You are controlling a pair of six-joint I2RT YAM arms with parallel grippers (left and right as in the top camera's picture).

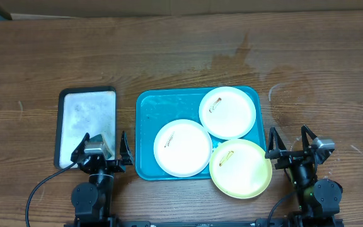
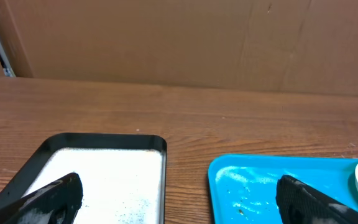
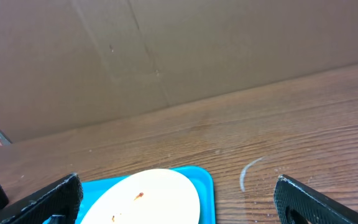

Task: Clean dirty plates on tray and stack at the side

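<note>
Resting at the near edge of the brown wooden table (image 1: 169, 57), the left gripper (image 1: 104, 142) and the right gripper (image 1: 289, 135) are seen with jaws spread wide and nothing held, which is judged a ready stance. On the large turquoise rectangular plastic tray (image 1: 153, 107) between them, a nearer round white plate (image 1: 183, 147) and a farther round white plate (image 1: 227, 112) are laid flat, while a pale yellow-green round plate (image 1: 240, 168) is lapped over its near right corner, closest to the right gripper; all are smeared.
</note>
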